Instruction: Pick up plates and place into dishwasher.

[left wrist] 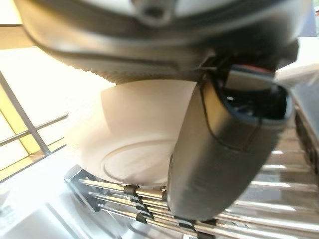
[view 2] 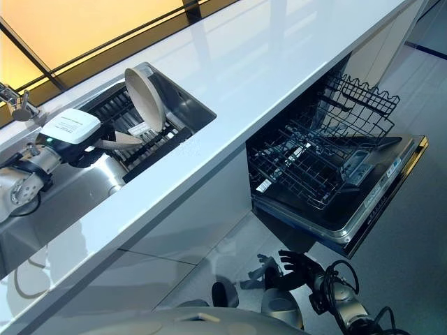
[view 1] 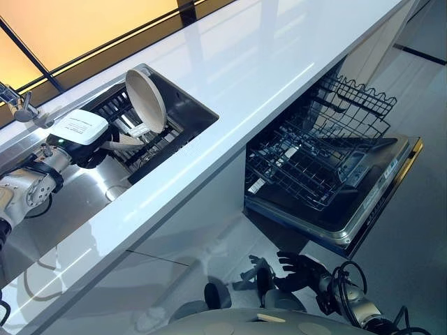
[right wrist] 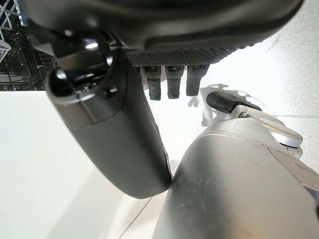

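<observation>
A white plate [view 1: 145, 100] stands on edge in a dark rack [view 1: 157, 143] inside the sink. My left hand [view 1: 105, 148] reaches in from the left and grips a second plate, left of the standing one. In the left wrist view the thumb [left wrist: 224, 149] lies in front of the plate [left wrist: 129, 134], which rests on the rack's bars; the fingers are hidden. My right hand [view 1: 297, 269] hangs low near the floor below the dishwasher door, fingers relaxed and holding nothing. The dishwasher [view 1: 363, 202] stands with its door down and its lower rack [view 1: 307, 167] pulled out.
A long white counter [view 1: 244, 77] runs between the sink and the dishwasher. A faucet [view 1: 21, 105] stands at the far left behind the sink basin [view 1: 77, 202]. The upper dishwasher rack [view 1: 360, 98] juts out above the lower one. Grey floor lies to the right.
</observation>
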